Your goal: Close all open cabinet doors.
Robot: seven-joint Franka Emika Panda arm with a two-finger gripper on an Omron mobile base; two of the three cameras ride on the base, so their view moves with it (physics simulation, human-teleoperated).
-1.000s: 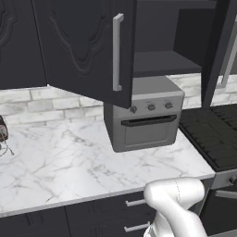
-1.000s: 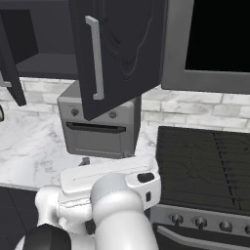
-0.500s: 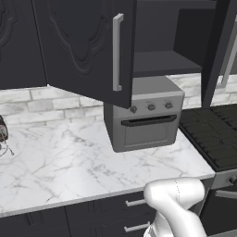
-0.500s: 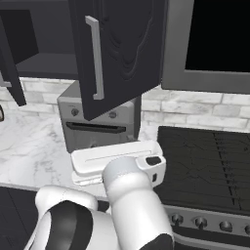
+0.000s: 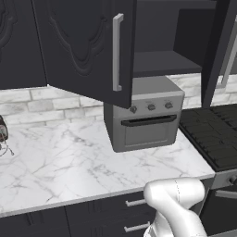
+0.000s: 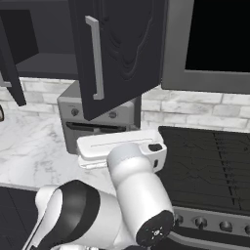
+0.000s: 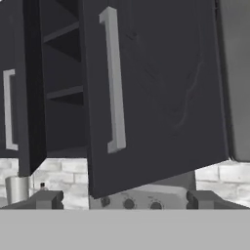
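Item list, L to R, hand view:
- Left cabinet door [image 7: 27, 97]: standing open, edge-on, beside exposed shelves.
- Right cabinet door [image 7: 156, 93]: swinging out twd camera, silver bar handle [image 7: 113, 80] facing the hand; hanging over the toaster oven [image 7: 141, 201], knobs showing under door's lower edge.
- Gripper [image 7: 125, 200]: fingertips sitting wide apart at frame bottom, holding nothing, touching nothing; pointing at right door, short of it.

Base views: same right door [image 6: 122, 53] open above oven [image 5: 146, 118] on marble counter [image 5: 55, 162]; stove [image 6: 210, 166] to the R.
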